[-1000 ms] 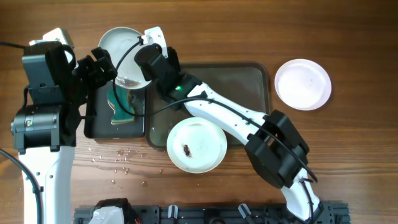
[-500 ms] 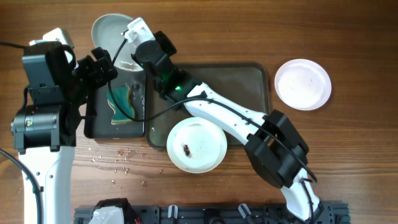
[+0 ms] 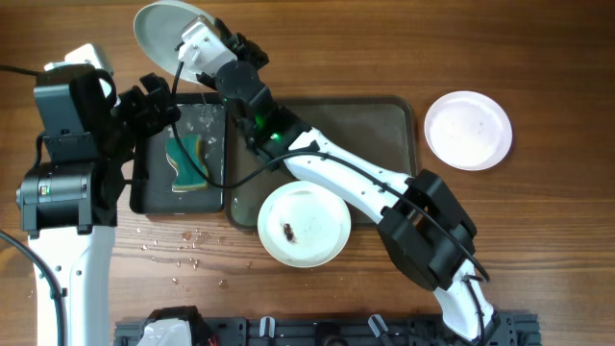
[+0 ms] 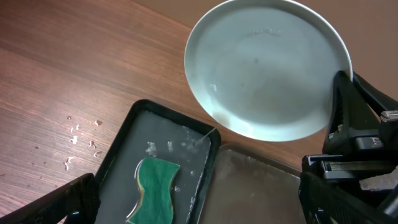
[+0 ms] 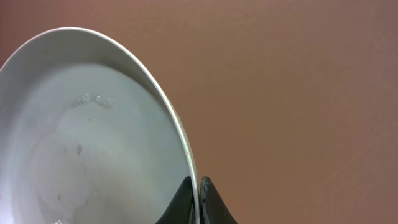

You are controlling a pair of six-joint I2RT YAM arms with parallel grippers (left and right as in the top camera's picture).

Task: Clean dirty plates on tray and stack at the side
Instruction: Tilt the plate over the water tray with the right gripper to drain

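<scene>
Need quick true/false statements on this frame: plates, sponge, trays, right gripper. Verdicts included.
1. The right gripper grips a round white plate by its rim. True.
2. The green sponge lies in the large grey-green tray. False: it lies in the narrow black tray.
3. The white plate on the grey-green tray is clean. False: a dark smear marks its centre.
4. Another white plate rests on the wooden table, right of that tray. True.

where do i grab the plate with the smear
Pinch the smeared plate by its thin rim where it overhangs the front edge of the tray, coming from the robot-base side. It is shallow, so only the rim fits between fingers; the overhang likely leaves room underneath.
</scene>
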